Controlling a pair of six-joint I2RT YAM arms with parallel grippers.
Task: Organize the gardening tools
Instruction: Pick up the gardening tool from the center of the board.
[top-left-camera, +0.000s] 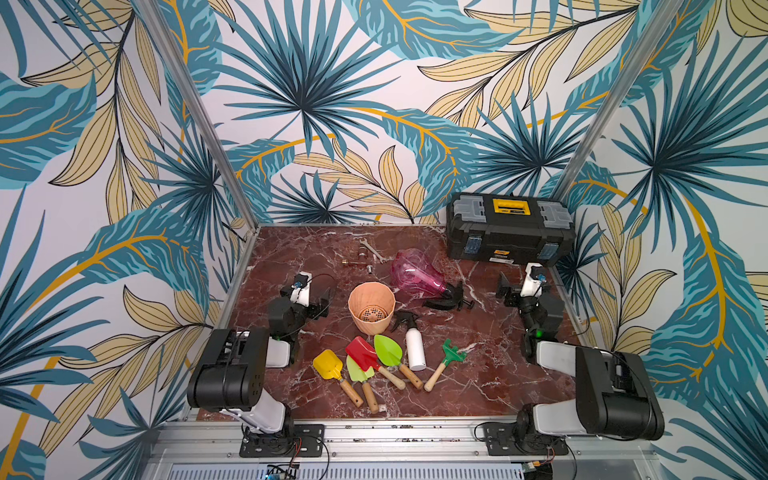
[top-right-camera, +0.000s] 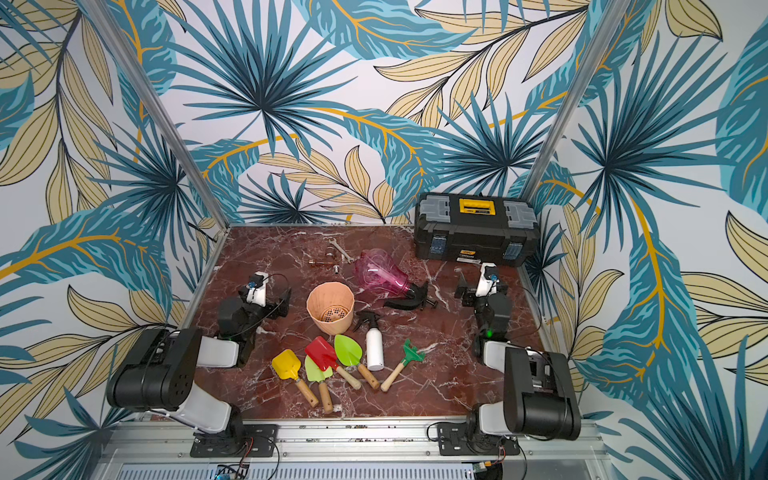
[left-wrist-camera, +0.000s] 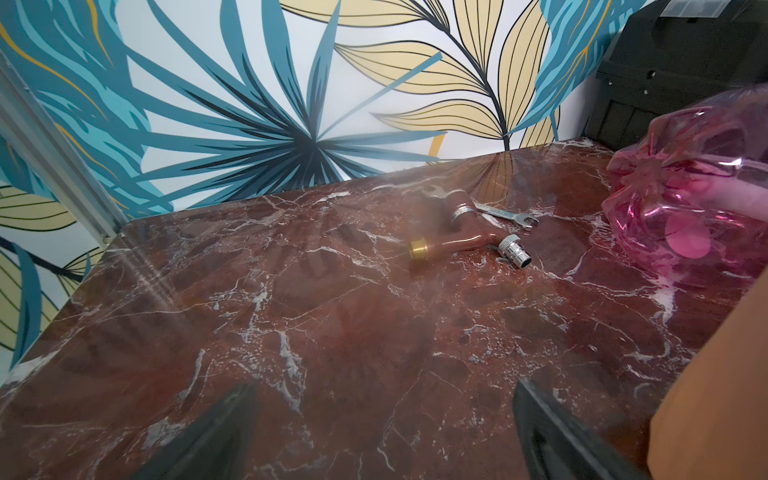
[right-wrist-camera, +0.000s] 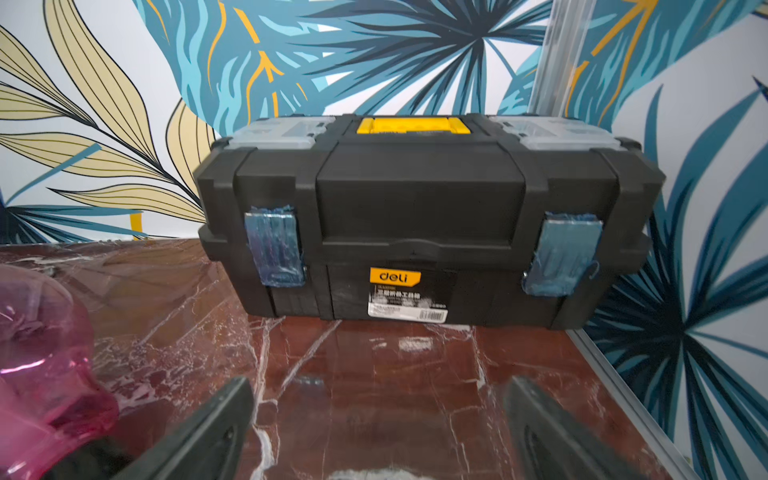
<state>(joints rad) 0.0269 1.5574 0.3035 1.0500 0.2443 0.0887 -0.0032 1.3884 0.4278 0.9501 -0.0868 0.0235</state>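
Observation:
Five wooden-handled tools lie fanned near the front in both top views: yellow scoop (top-left-camera: 329, 365), red shovel (top-left-camera: 361, 353), two lime-green trowels (top-left-camera: 388, 350) (top-left-camera: 356, 372) and a dark-green rake (top-left-camera: 452, 353). A white spray bottle (top-left-camera: 414, 348) lies between trowel and rake. The pink spray bottle (top-left-camera: 415, 274) (left-wrist-camera: 685, 199) (right-wrist-camera: 41, 353) lies on its side further back. My left gripper (top-left-camera: 308, 286) (left-wrist-camera: 384, 386) hovers open over bare marble at the left. My right gripper (top-left-camera: 525, 279) (right-wrist-camera: 378, 382) is open at the right, facing the toolbox. Neither holds anything.
An orange pot (top-left-camera: 371, 306) (left-wrist-camera: 715, 395) stands mid-table behind the tools. A closed black-and-yellow toolbox (top-left-camera: 509, 228) (right-wrist-camera: 415, 220) sits in the back right corner. A silver wrench (top-left-camera: 371, 248) (left-wrist-camera: 503, 212) and pipe fittings (top-left-camera: 359, 259) (left-wrist-camera: 457, 241) lie at the back. Walls enclose three sides.

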